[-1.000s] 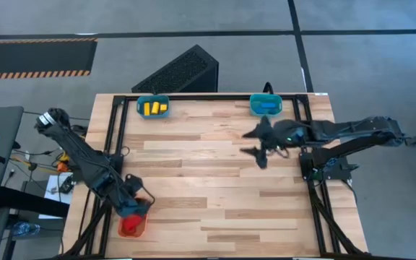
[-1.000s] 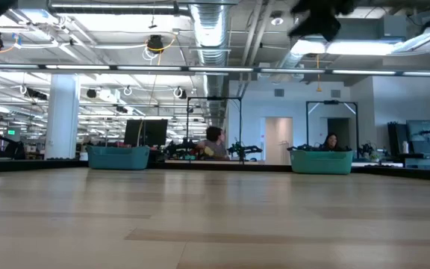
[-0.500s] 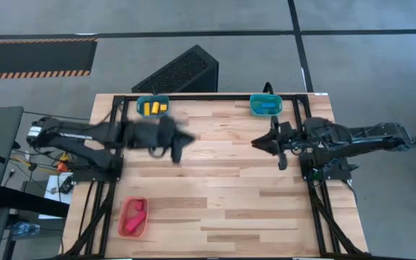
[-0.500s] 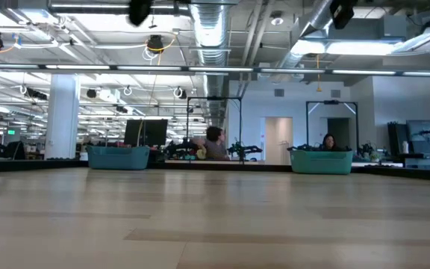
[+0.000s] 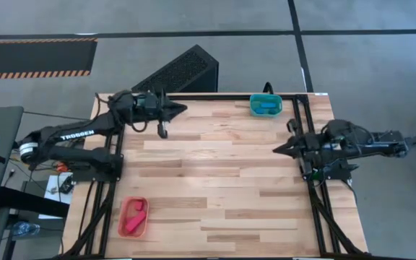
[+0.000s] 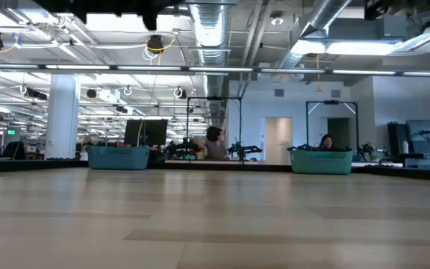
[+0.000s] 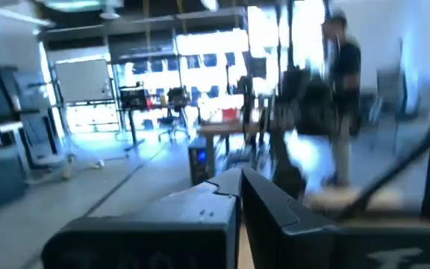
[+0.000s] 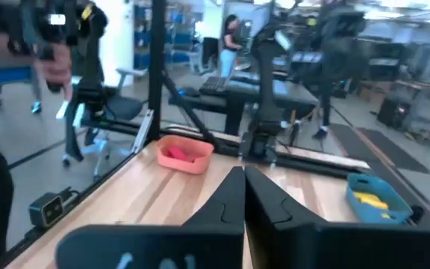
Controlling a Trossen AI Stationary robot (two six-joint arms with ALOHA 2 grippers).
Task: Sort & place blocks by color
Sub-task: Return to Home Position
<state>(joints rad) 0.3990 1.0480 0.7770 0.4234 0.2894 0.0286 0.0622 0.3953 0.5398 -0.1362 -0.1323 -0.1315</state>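
Red blocks (image 5: 136,210) lie in the orange tray (image 5: 125,225) at the near left, seen in the right wrist view as the orange tray (image 8: 184,155). Blue blocks (image 5: 268,105) lie in a teal tray (image 5: 255,110) at the far edge. Yellow blocks (image 8: 369,199) lie in another teal tray (image 8: 393,210), which my left arm covers from above. My left gripper (image 5: 184,109) is shut and empty, held level over the far left corner. My right gripper (image 5: 276,150) is shut and empty, drawn back by the right edge.
The two teal trays (image 6: 118,157) (image 6: 322,161) stand along the table's far edge. A black frame rail (image 5: 215,95) runs around the table. Bare wood (image 5: 215,180) fills the middle. People sit in the room beyond the table.
My left gripper has left the orange tray at the near left, risen and swung to the far left corner, rolling and tipping up to level. My right gripper has drawn back from beside the blue tray toward the right edge, and its fingers have shut.
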